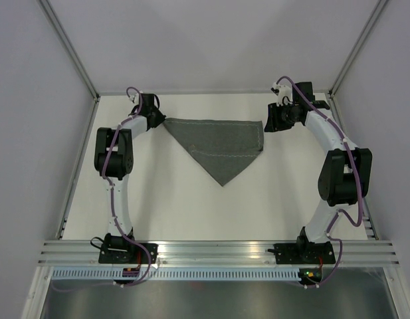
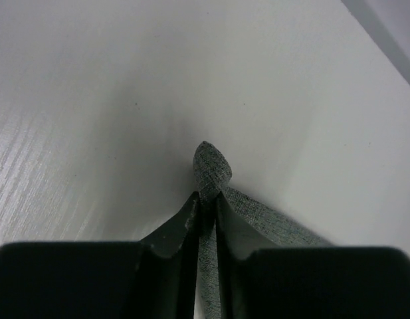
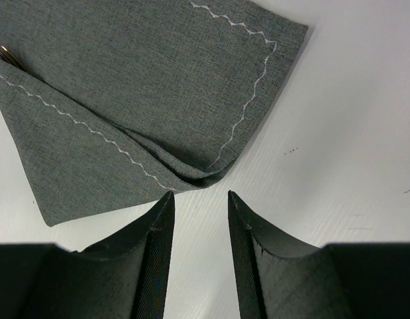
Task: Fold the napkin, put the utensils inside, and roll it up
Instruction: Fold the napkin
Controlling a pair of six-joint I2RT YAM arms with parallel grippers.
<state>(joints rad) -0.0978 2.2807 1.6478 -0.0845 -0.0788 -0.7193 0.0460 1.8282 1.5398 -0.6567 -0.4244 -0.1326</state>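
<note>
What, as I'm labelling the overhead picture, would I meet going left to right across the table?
left tool, shut on the napkin's left corner → napkin, folded into a triangle → right tool, open by the napkin's right corner

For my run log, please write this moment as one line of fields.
napkin: folded to triangle | left gripper: shut on napkin corner | right gripper: open, beside opposite corner | utensil: tip peeks from fold
</note>
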